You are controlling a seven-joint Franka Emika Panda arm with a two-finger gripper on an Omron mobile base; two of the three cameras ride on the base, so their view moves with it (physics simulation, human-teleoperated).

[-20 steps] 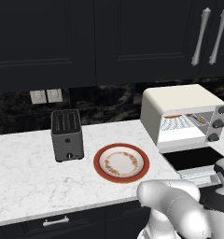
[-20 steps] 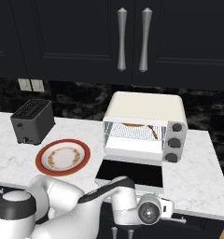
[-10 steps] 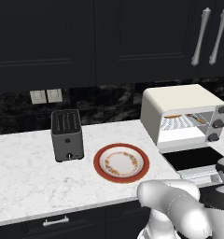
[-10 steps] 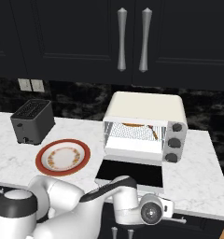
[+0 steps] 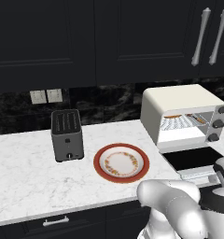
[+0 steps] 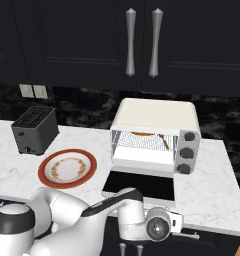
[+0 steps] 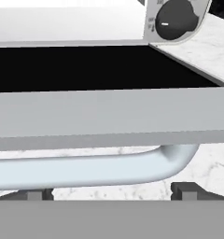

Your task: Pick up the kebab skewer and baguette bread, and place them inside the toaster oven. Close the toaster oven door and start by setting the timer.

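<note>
Dark cabinet fronts (image 6: 142, 45) and a black stone backsplash stand behind a white marble counter (image 5: 30, 177).

Toaster oven (image 6: 157, 132): cream box at the counter's right end, near the back wall, three grey knobs (image 6: 184, 152) at its right. Inside, on the wire rack, lie the baguette bread (image 6: 140, 133) and the kebab skewer (image 6: 165, 141).

Toaster oven door (image 6: 139, 185): dropped flat toward the counter's front edge, dark glass facing up. The panel is judged rigid and hinged, light to swing; its silver bar handle (image 7: 86, 168), smooth and possibly slippery, is the natural place to hold or lift from beneath.

Slot toaster (image 5: 67, 135): dark grey, at the counter's left, toward the back.

Plate (image 5: 122, 163): red-rimmed, mid-counter, nothing on it.

Gripper (image 6: 130, 247): low at the front edge below the door, jaws spread wide apart, holding nothing. In the hand view the fingertips (image 7: 186, 190) sit just beneath the handle; contact cannot be determined.
</note>
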